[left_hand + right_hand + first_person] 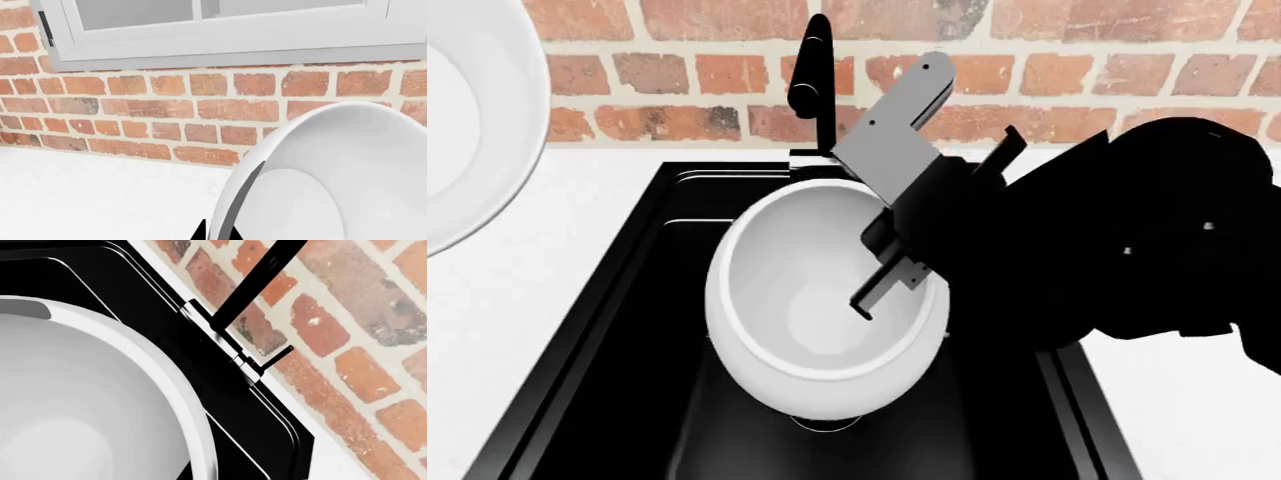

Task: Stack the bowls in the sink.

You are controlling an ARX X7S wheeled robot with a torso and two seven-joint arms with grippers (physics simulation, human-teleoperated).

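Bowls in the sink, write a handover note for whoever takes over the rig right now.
Right claw: shut on the rim of one bowl, holding it over the sink.
Left claw: shut on the other bowl, raised beside the sink over the white counter.
Done: both bowls gripped.
Left: set the right bowl in the sink, then nest the left one inside it.

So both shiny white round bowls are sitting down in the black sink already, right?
Not both. In the head view only one glossy white round bowl is over the matte black rectangular sink, at the right gripper; the other white bowl is up at the left, outside it.
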